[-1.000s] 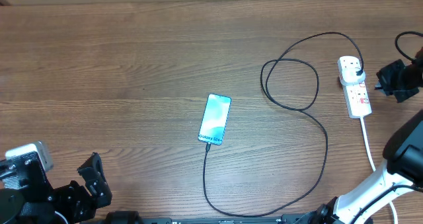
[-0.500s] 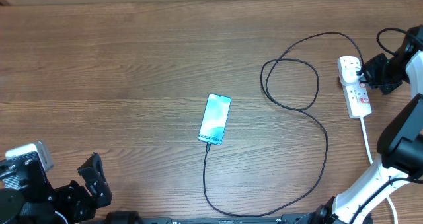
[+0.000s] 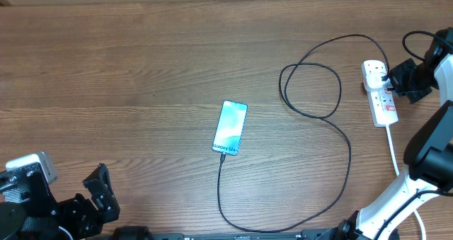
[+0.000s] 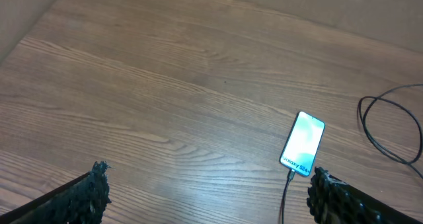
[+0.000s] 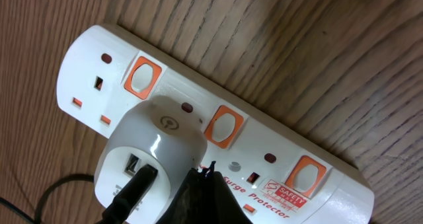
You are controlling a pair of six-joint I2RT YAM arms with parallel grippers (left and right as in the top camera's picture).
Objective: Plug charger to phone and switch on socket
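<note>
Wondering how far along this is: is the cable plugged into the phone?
Apparently in: the charger meets the bottom edge of the phone, whose screen is lit.

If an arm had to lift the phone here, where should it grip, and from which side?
Probably grip the phone across its long edges near mid-length, coming straight down from above. It lies flat, screen up, on the table. The charger occupies its bottom short edge, while both long sides are free.

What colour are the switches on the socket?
The switches are orange-red; the right wrist view shows them best.
</note>
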